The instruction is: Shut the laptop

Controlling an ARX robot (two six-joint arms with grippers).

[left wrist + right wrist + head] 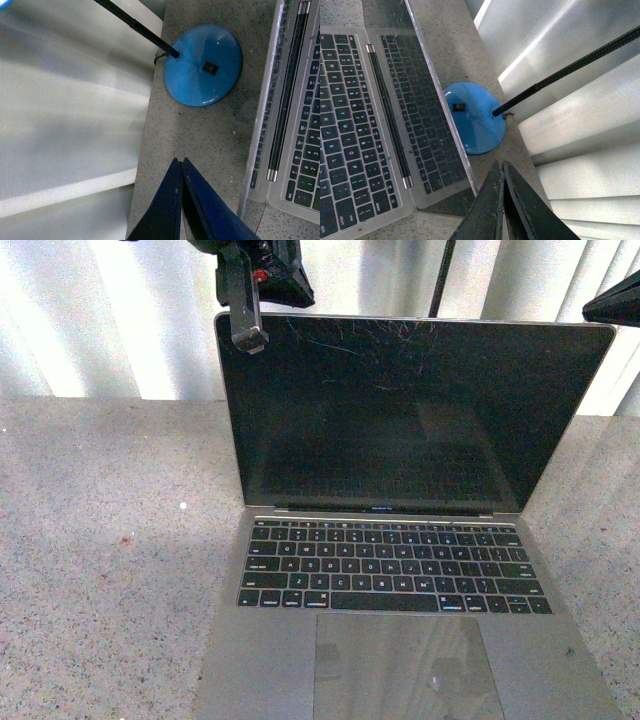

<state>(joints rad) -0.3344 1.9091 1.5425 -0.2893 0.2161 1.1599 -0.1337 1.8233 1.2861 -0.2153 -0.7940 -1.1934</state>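
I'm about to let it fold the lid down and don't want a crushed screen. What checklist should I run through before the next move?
1. Lid of the thin silver-grey laptop open, near upright: ok.
2. Its black keys and trackpad free of objects: ok.
3. Shut left pincer behind the lid's top edge: ok.
4. Shut right pincer behind the lid: ok.
5. Either pincer touching the lid: cannot tell.
6. Round blue lamp base stands behind the lid, outside the closing path: ok.
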